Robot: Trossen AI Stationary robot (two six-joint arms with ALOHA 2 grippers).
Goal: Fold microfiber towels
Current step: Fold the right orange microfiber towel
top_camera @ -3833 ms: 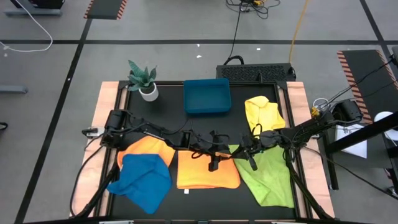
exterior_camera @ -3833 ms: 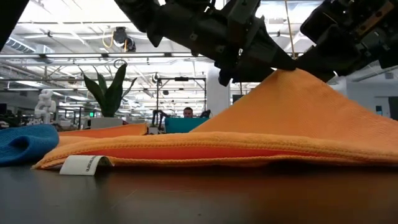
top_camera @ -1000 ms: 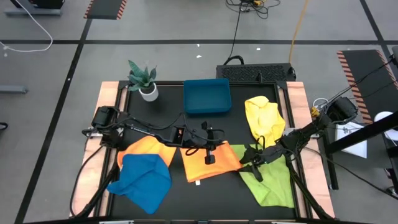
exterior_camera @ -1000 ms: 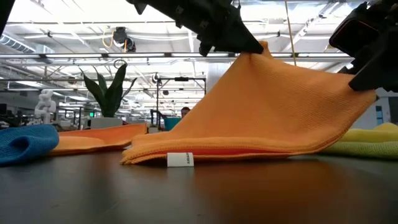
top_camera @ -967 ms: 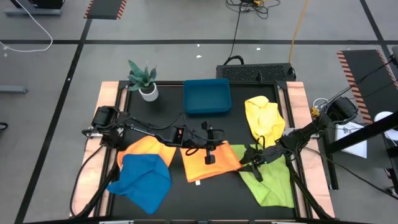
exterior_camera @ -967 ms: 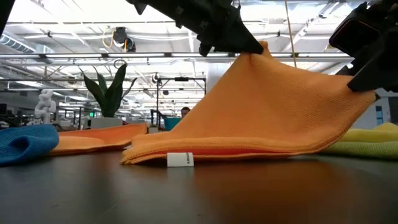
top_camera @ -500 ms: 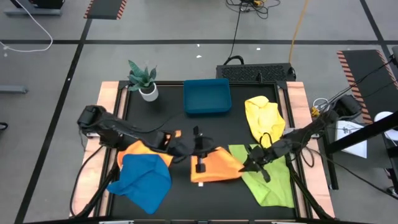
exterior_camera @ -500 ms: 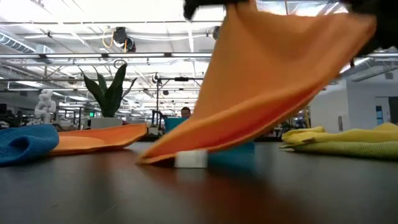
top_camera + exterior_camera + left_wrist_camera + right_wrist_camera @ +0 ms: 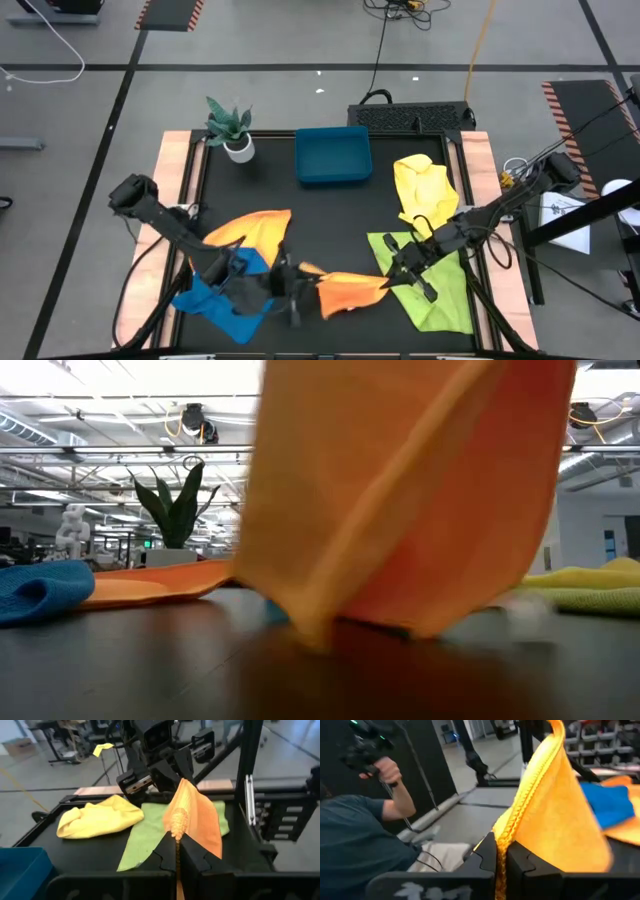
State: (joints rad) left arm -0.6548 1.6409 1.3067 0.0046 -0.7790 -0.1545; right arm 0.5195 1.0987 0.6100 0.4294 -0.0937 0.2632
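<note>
Both arms are holding the orange towel [image 9: 345, 293] up, left jaws [image 9: 296, 292] and right jaws [image 9: 388, 282] clamped on its edge. Next they probably need to lay it down folded.

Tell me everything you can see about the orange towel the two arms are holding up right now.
The orange towel is a soft, plush-looking cloth with a stitched edge, lifted and stretched between the two arms near the table's front. The left claw is shut on one edge and the right claw on another. It hangs in loose folds, its lowest part at or close to the dark tabletop in the low view. One end lies beside the lime green towel.
</note>
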